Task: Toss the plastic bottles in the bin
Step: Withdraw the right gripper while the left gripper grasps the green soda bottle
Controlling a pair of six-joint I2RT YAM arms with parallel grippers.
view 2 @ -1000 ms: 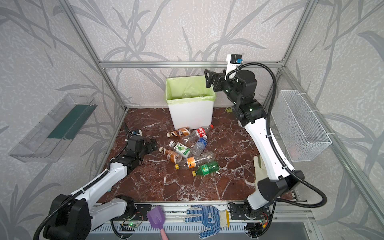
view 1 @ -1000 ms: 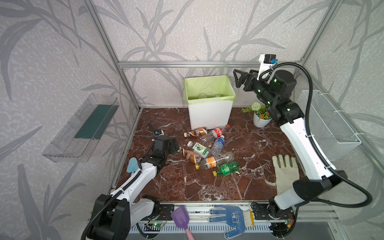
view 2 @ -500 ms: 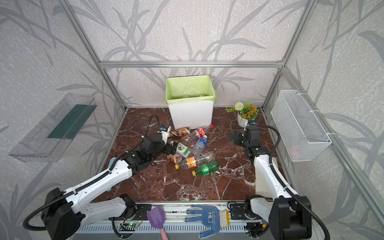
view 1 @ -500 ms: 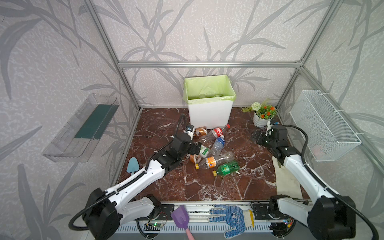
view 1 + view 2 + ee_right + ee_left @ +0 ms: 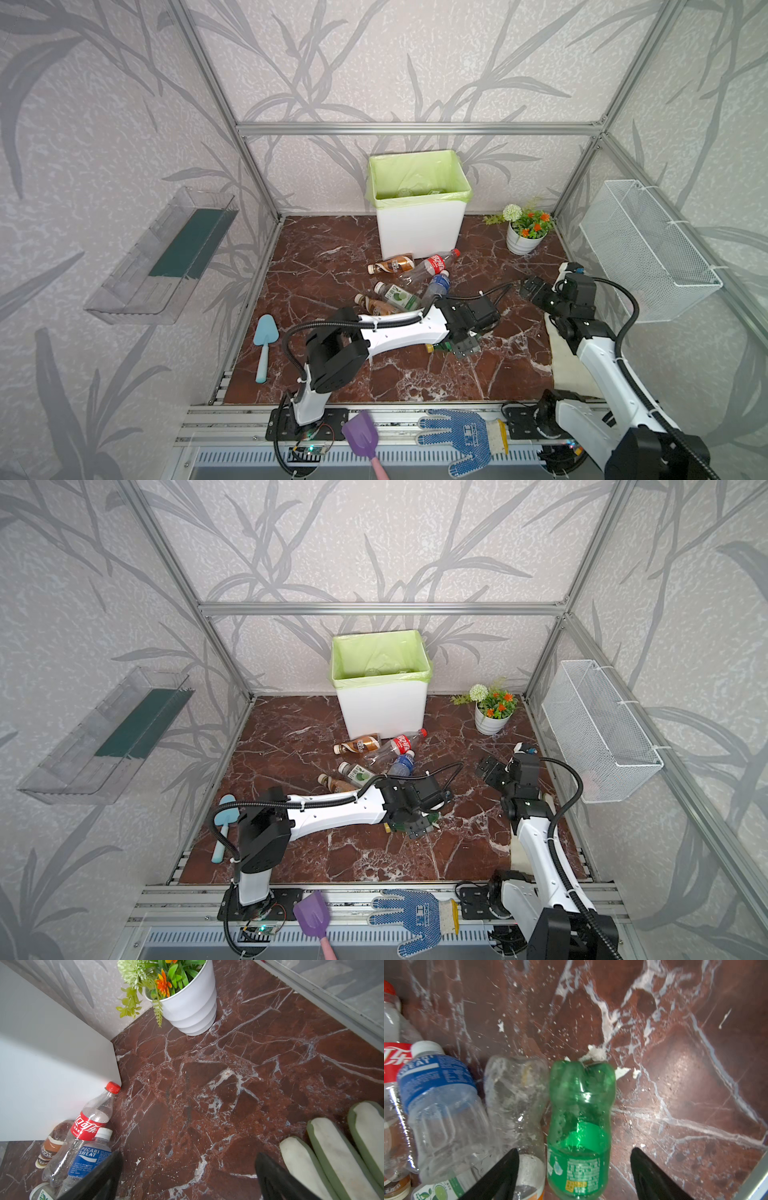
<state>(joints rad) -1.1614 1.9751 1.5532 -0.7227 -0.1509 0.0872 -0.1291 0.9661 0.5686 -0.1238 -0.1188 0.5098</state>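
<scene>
Several plastic bottles lie on the marble floor in front of the bin (image 5: 419,224) (image 5: 382,712), which is white with a green liner. Among them are a brown one (image 5: 392,264), a red-label cola one (image 5: 434,262) (image 5: 89,1124) and a blue-label one (image 5: 438,284) (image 5: 438,1093). My left gripper (image 5: 464,347) (image 5: 417,828) (image 5: 574,1149) is open, low over a green bottle (image 5: 580,1118). It straddles that bottle with a gap on each side. One finger lies over a clear bottle (image 5: 517,1093) beside it. My right gripper (image 5: 530,289) (image 5: 487,769) (image 5: 188,1154) is open over bare floor.
A white flower pot (image 5: 523,239) stands at the back right, and a wire basket (image 5: 644,249) hangs on the right wall. A white rubber glove (image 5: 332,1147) lies by the right arm. A blue trowel (image 5: 264,340) lies at the left. A purple scoop (image 5: 361,434) and blue glove (image 5: 461,436) rest on the front rail.
My left arm has reached across the bottle pile to the green bottle, and its jaws have narrowed. My right arm came down from beside the bin's rim to low at the right.
</scene>
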